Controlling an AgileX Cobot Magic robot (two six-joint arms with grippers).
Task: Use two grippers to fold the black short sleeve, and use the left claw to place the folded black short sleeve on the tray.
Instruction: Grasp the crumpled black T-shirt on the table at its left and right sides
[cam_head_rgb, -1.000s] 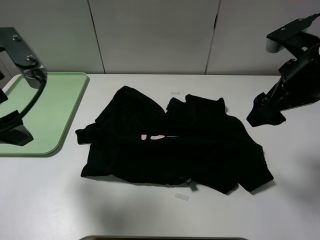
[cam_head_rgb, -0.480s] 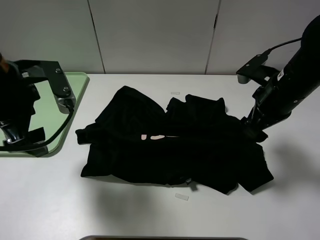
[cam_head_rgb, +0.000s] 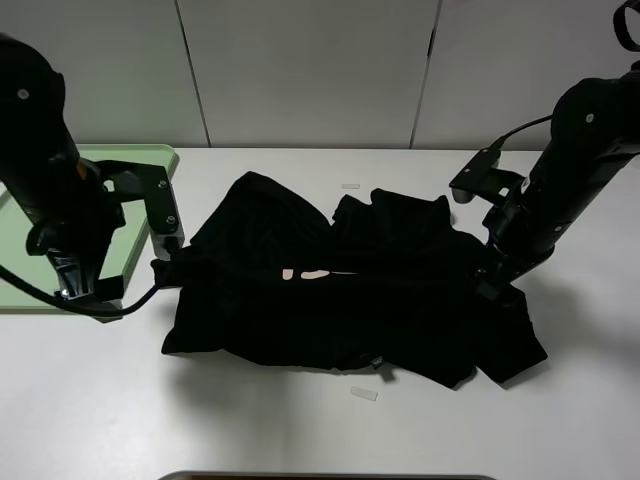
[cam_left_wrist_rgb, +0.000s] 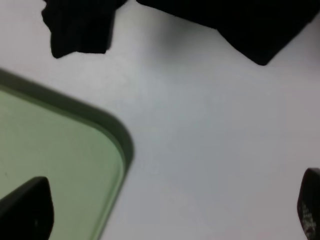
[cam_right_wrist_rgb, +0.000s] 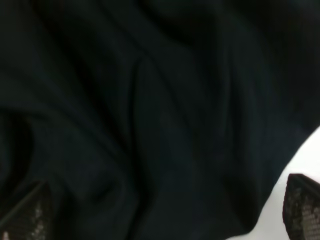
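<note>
The black short sleeve (cam_head_rgb: 340, 290) lies crumpled on the white table, with a bit of pale lettering (cam_head_rgb: 305, 273) showing. The light green tray (cam_head_rgb: 125, 155) sits at the far left. My left gripper (cam_head_rgb: 88, 288) hangs over the tray's right edge, just left of the shirt's left sleeve. Its wrist view shows the tray corner (cam_left_wrist_rgb: 50, 145), bare table and the shirt's edge (cam_left_wrist_rgb: 240, 25), with the left gripper (cam_left_wrist_rgb: 167, 210) open and empty. My right gripper (cam_head_rgb: 497, 285) is low over the shirt's right side. Open, this gripper (cam_right_wrist_rgb: 165, 210) has black cloth (cam_right_wrist_rgb: 150, 100) filling the view beneath it.
Two small clear tape strips lie on the table, one behind the shirt (cam_head_rgb: 350, 186) and one in front of it (cam_head_rgb: 363, 394). A grey panelled wall stands behind the table. A dark edge shows at the table's front.
Both arms have swung in toward the shirt. The left moved right, from over the tray to its right edge. The right moved left and down onto the shirt's right side.
</note>
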